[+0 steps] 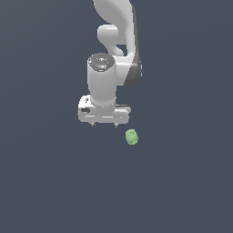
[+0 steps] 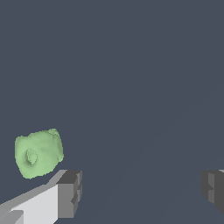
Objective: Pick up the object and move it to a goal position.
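The object [image 1: 131, 137], pale green, lumpy and folded, was seen just right of the gripper [image 1: 104, 124], whose fingers [image 2: 69, 193] were spread apart.

white arm's fingers [image 1: 104, 124] near a small pale green lumpy object [image 1: 131, 137], apart, toward the exterior view's right

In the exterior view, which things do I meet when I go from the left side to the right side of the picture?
White gripper → pale green object. The gripper hangs toward the exterior view's left with its jaws apart and nothing between them; the object lies apart from it, toward the exterior view's right and lower in the picture.
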`<state>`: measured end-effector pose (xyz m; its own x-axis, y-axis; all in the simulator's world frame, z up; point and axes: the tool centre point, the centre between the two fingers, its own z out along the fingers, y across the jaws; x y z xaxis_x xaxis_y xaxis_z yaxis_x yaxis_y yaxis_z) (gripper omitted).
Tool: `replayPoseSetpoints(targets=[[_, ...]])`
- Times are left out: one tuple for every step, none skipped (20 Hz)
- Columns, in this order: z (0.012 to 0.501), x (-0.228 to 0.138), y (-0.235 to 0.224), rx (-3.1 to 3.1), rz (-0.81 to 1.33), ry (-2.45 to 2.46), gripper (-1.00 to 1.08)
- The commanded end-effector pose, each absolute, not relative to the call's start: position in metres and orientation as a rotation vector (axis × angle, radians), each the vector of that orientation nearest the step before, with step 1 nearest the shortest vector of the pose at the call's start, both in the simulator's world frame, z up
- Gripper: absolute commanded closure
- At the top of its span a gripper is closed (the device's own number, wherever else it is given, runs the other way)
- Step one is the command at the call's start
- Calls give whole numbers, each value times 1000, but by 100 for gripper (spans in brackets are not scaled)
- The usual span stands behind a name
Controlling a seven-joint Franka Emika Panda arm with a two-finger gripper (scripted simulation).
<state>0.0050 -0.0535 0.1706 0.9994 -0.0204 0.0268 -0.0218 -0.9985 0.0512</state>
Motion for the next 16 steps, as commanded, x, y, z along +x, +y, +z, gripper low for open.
replayPoseSetpoints(targets=[[161, 5, -37, 3095, 35, 11, -92], [156, 5, -27, 3098, 32, 35, -92], [149, 5, -16, 3101, 29, 63, -92], [142, 4, -4, 3105, 26, 94, -92], [135, 3, 10, 3109, 22, 129, -92], [127, 2, 24, 3113, 18, 163, -92], [120, 0, 36, 3116, 14, 194, -92], [114, -2, 47, 3118, 11, 221, -92], [109, -3, 56, 3121, 8, 245, -92], [105, -5, 64, 3122, 6, 265, -92], [101, -6, 71, 3124, 4, 281, -92], [98, -7, 76, 3125, 2, 294, -92], [96, -8, 79, 3126, 1, 303, -92], [95, -9, 82, 3126, 0, 308, -92], [95, -9, 82, 3126, 0, 310, -92], [96, -9, 80, 3125, -1, 304, -92]])
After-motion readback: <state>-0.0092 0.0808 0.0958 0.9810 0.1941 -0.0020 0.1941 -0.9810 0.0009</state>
